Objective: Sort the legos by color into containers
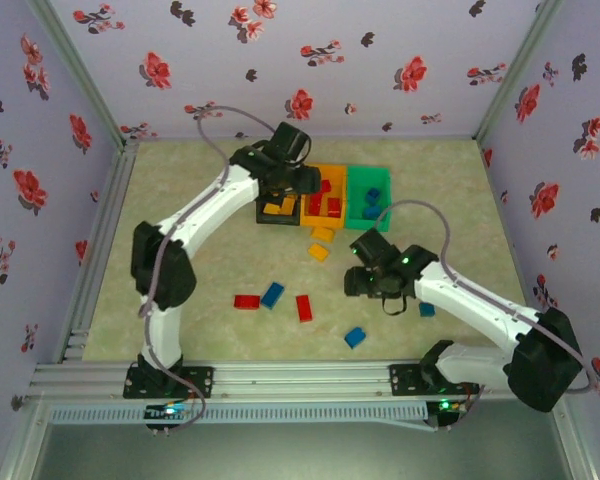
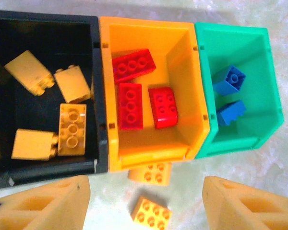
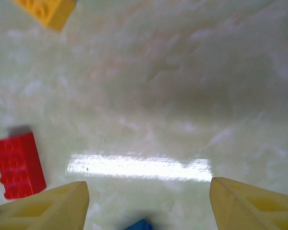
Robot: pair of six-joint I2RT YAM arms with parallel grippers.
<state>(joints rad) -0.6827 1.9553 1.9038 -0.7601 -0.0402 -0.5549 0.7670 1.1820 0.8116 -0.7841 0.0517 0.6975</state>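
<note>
Containers sit in a row at the far middle of the table (image 1: 180,190), walls touching, left to right: black bin (image 2: 99,72), orange bin (image 2: 149,25), green bin (image 2: 233,32). The left gripper (image 2: 145,186) hangs over the near edge of the row, fingers (image 2: 43,206) spread wide, nothing between them. The black bin holds four yellow-orange bricks; one (image 2: 72,129) lies hollow underside up, its long axis running near wall to far wall. The other three show smooth faces at mixed angles. The orange bin holds three red bricks. The middle one (image 2: 130,105) lies hollow underside up with its long axis near to far, and the one behind it (image 2: 133,64) lies crosswise, slightly tilted. The green bin holds two blue bricks (image 2: 229,80), both skewed. One yellow brick (image 2: 150,172) touches the orange bin's near wall outside; a second (image 2: 151,213) lies just nearer, apart from it. The right gripper (image 1: 365,282) hovers low over open table right of centre, claw spread and empty. In its wrist view a red brick (image 3: 18,165) lies studs up just beside the left fingertip, long axis roughly near to far. Seen from above, loose on the near table: a red brick (image 1: 246,301) lying left to right, a blue one (image 1: 272,294) diagonal and touching it, a second red one lying near to far just right of the blue, and two more blue (image 1: 355,337) (image 1: 426,309).
</note>
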